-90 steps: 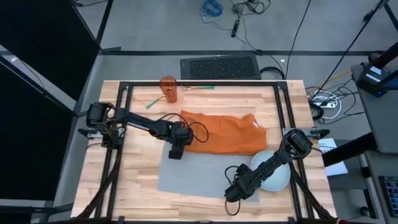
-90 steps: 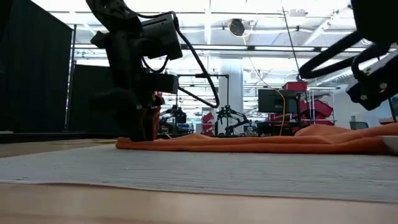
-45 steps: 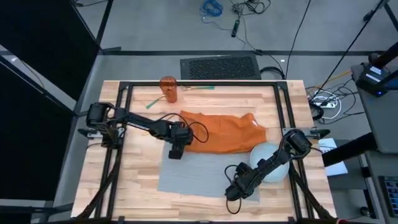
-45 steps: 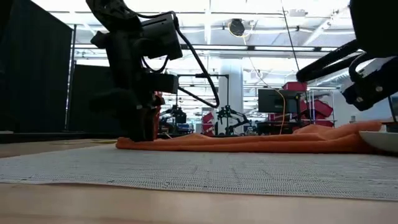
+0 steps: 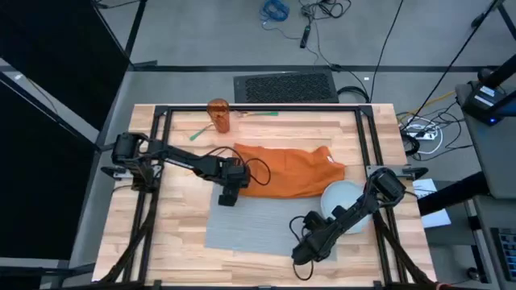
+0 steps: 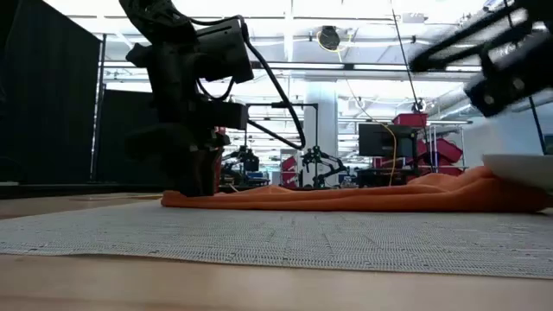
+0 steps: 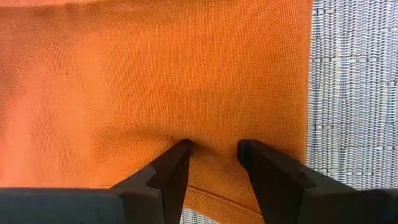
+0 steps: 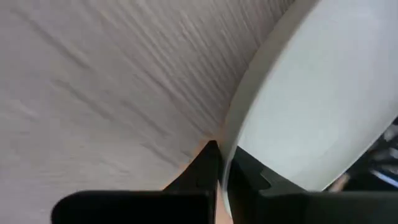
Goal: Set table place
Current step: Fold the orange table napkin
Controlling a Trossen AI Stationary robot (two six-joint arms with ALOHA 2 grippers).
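The right hand (image 5: pixel 322 219) is clamped shut on the rim of the round pale blue-white plate (image 5: pixel 342 200), which rides tilted above the right edge of the flat grey woven placemat (image 5: pixel 242 225). The mat's open middle lies leftward from that hand, its long axis running across the light wooden bench (image 5: pixel 181 246). The left hand (image 7: pixel 211 149), fingers slightly parted, presses the orange cloth napkin (image 5: pixel 286 171) at the mat's far edge.
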